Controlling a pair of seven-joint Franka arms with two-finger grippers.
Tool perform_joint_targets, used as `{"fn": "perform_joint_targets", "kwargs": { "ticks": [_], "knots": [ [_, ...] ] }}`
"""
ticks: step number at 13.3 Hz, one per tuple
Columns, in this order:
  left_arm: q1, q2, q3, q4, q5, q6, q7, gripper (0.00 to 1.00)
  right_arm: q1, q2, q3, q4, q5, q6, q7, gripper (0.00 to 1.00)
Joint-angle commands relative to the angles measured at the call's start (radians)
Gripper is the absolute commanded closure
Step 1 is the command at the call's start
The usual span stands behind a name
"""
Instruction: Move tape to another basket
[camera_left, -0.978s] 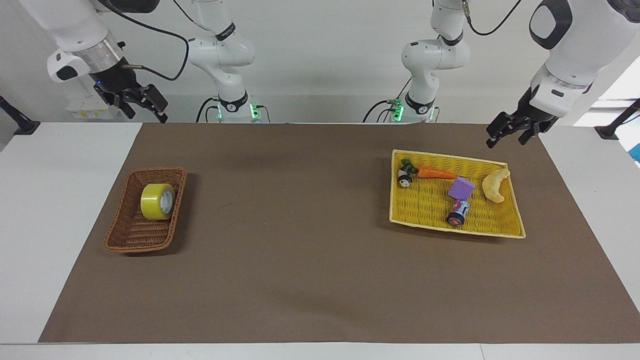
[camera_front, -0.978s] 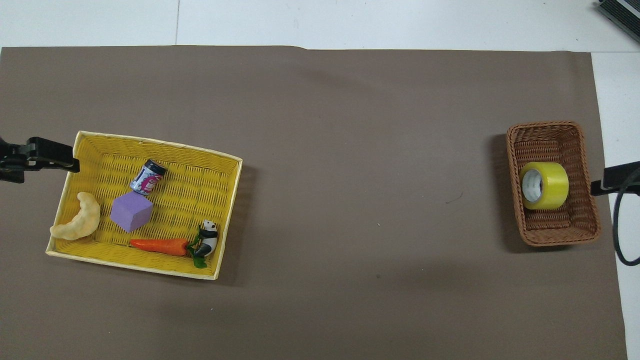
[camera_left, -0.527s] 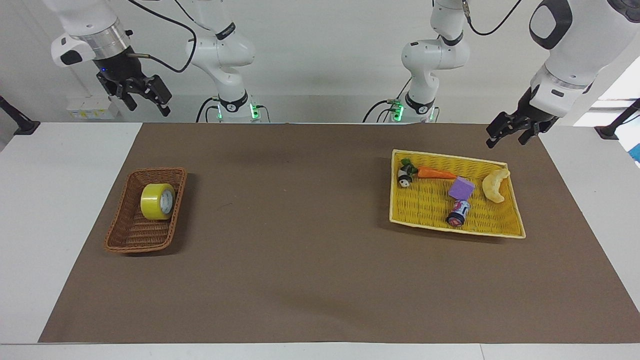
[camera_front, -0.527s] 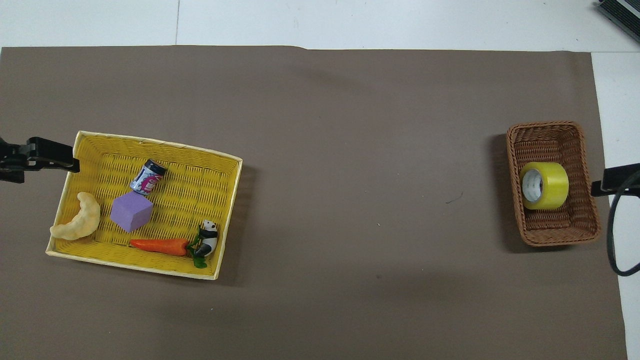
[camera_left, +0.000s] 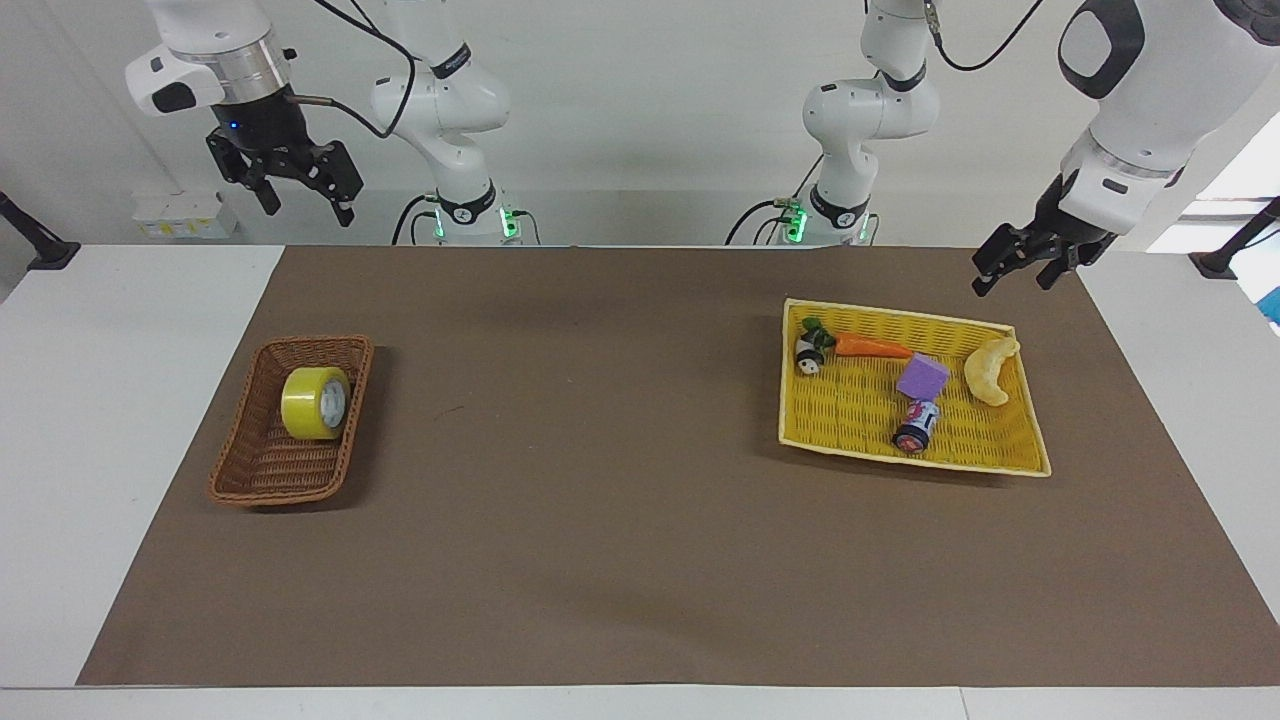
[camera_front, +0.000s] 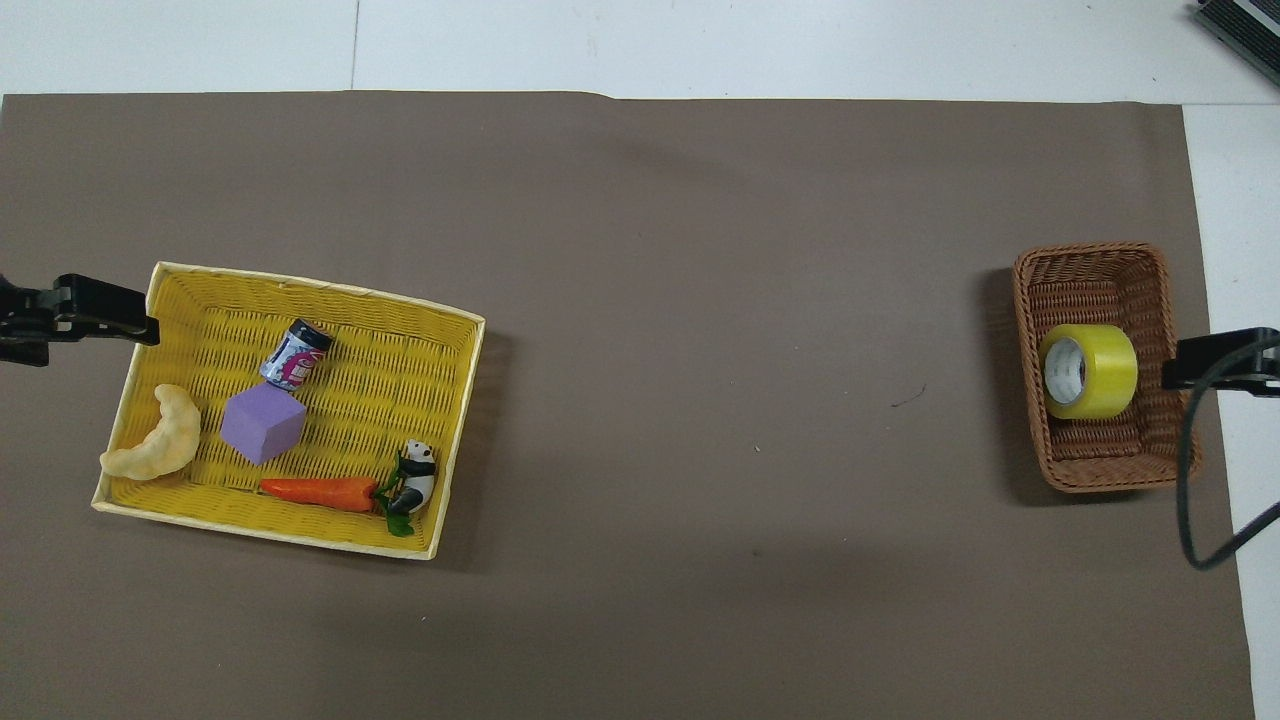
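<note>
Tape (camera_left: 315, 403) sat in brown basket (camera_left: 262, 474); right gripper (camera_left: 298, 190) at its 12 o'clock and left gripper (camera_left: 1020, 270) hung high, jaws released.

Open air above the tape (camera_left: 316, 402); basket (camera_left: 262, 478) walls seemingly flank it closely.

Robotics lab: two bench-mounted arms (camera_left: 440, 100), brown mat (camera_left: 620, 520).
</note>
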Motion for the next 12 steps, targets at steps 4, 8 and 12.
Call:
{"fn": "perform_joint_targets", "kwargs": {
  "ticks": [4, 8, 12],
  "knots": [
    [-0.013, -0.007, 0.01, 0.011, 0.018, -0.018, -0.01, 0.0, -0.015, -0.001, -0.005, 0.005, 0.022, 0.01, -0.018, 0.0],
    [-0.013, -0.007, 0.01, 0.011, 0.018, -0.018, -0.01, 0.0, -0.017, -0.003, -0.008, 0.002, 0.024, 0.009, -0.012, 0.0],
    [-0.013, -0.007, 0.01, 0.011, 0.018, -0.016, -0.01, 0.0, -0.015, -0.01, -0.008, -0.007, 0.025, 0.006, -0.016, 0.0]
  ]
}}
